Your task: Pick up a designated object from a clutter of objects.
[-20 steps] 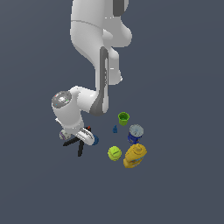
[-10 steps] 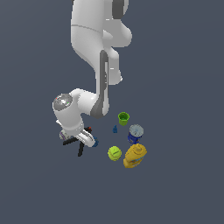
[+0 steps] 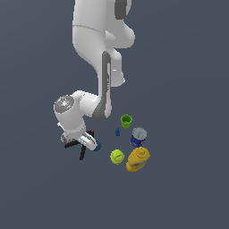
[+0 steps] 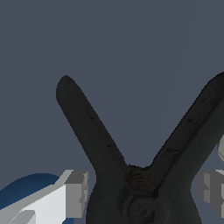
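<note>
At the exterior view's left, the white arm is bending down low over the dark counter, and its hand is sitting right over the black spring clamp. The clamp's two long handles are sticking out below and beside the hand in a splayed V, and a small red-orange tip is showing just above it. In the wrist view the clamp is filling the middle of the frame, its handles spreading upward from the pivot, and the hand's fingers are standing spread on either side of the pivot, with a narrow gap showing on each side. A blue ball is peeking out just beside the hand. Further right, well apart from the clamp, the rest of the clutter is lying together: a tiny blue cone, a yellow-green tennis ball, a green cup, a blue can and a yellow bottle lying on its side, touching the can.
</note>
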